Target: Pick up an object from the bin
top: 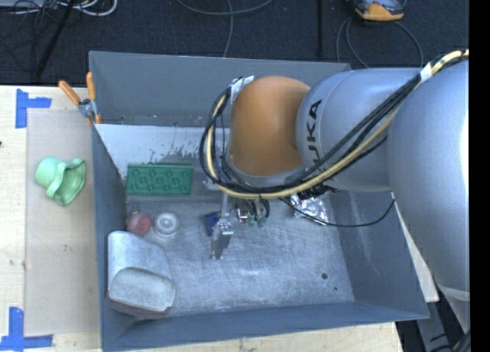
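Near the middle of the bin [253, 326], the jaws hang at the end of the arm [360, 132], close above bare grey floor, below the orange cover [264, 125] on the wrist. I cannot tell whether the jaws are wide or narrow, and nothing can be made out between them. Just left of the jaws and slightly behind them lies a small blue piece [210, 223], the nearest thing. Farther left sit a white cap [165, 225] and a pink ball [138, 224], side by side. Behind those, against the back wall, lies a flat green block [159, 180]. To the front left lies a big grey lump [140, 274]. To the right of the jaws lies crumpled foil [310, 206].
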